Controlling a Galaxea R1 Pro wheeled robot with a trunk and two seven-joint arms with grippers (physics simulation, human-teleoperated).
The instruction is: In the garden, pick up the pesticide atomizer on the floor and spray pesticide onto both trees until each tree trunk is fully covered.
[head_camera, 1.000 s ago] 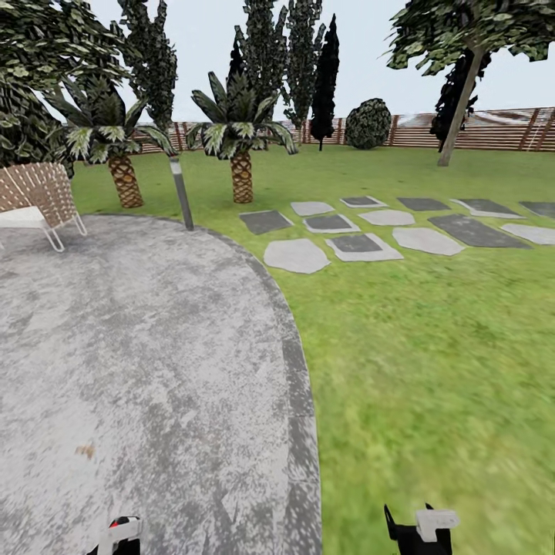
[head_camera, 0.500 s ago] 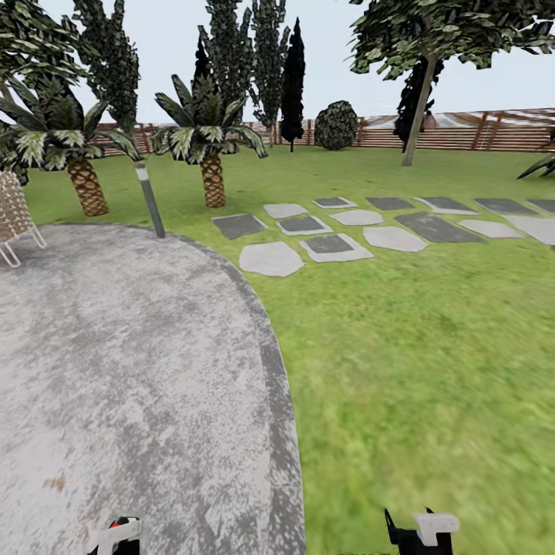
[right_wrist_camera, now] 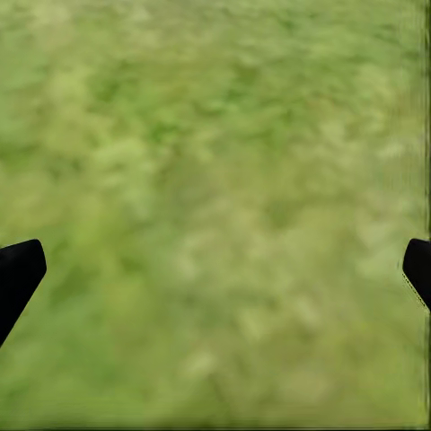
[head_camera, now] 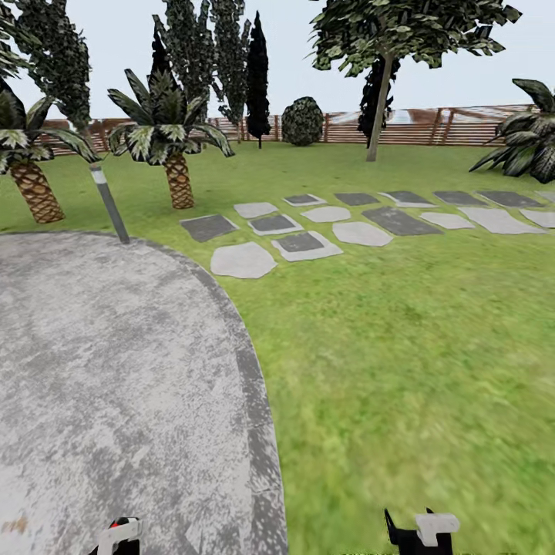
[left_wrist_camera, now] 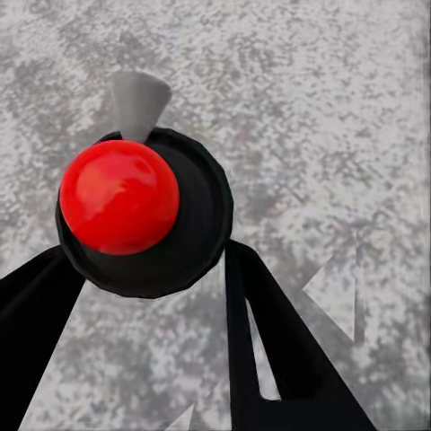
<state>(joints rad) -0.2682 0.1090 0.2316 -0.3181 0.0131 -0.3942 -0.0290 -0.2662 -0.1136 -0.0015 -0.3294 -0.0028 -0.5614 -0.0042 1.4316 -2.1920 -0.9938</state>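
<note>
The pesticide atomizer [left_wrist_camera: 121, 197], a dark bottle with a round red top and a grey nozzle, sits between the black fingers of my left gripper [left_wrist_camera: 148, 256], which is shut on it above the grey speckled floor [head_camera: 116, 362]. In the head view that gripper [head_camera: 117, 537] peeks in at the lower edge with a bit of red on it. My right gripper [head_camera: 416, 532] is open over the grass, its fingers [right_wrist_camera: 20, 269] wide apart with nothing between them. One tall tree with a pale straight trunk [head_camera: 378, 108] stands far off by the fence [head_camera: 416, 127].
The paving's curved edge runs down the middle-left, with lawn [head_camera: 416, 362] to its right. Flat stepping stones [head_camera: 301, 243] cross the grass ahead. A grey bollard lamp [head_camera: 110, 204], palm plants [head_camera: 173, 166], dark conifers [head_camera: 257, 77] and a round bush [head_camera: 301, 121] stand beyond.
The camera has swung to the right, so the whole scene slid left and the wicker bench left the view. Both grippers hold the same pose.
</note>
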